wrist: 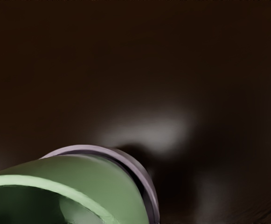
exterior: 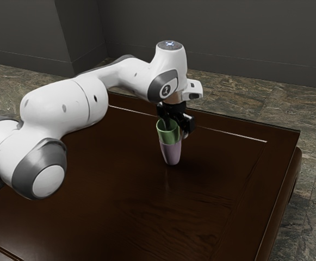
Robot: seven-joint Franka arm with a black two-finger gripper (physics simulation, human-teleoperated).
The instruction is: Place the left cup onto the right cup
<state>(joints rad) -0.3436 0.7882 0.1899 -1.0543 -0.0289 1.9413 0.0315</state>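
A green cup [exterior: 167, 136] sits nested upright inside a lilac cup [exterior: 173, 154], which stands on the dark wooden table [exterior: 217, 185] near its middle. My black gripper [exterior: 177, 126] hangs straight down over the pair. One finger reaches inside the green cup and the other is outside its wall on the exterior view's right, so it is shut on the rim. In the wrist view the green cup [wrist: 79, 191] lies blurred just under the hand, with the lilac cup's rim [wrist: 126, 161] curving around it.
The table has a raised border [exterior: 280, 163] along its far and right sides, and bare wood surrounds the cups. A stone floor [exterior: 310, 109] lies beyond the table. My white arm [exterior: 65, 114] comes in from the exterior view's left.
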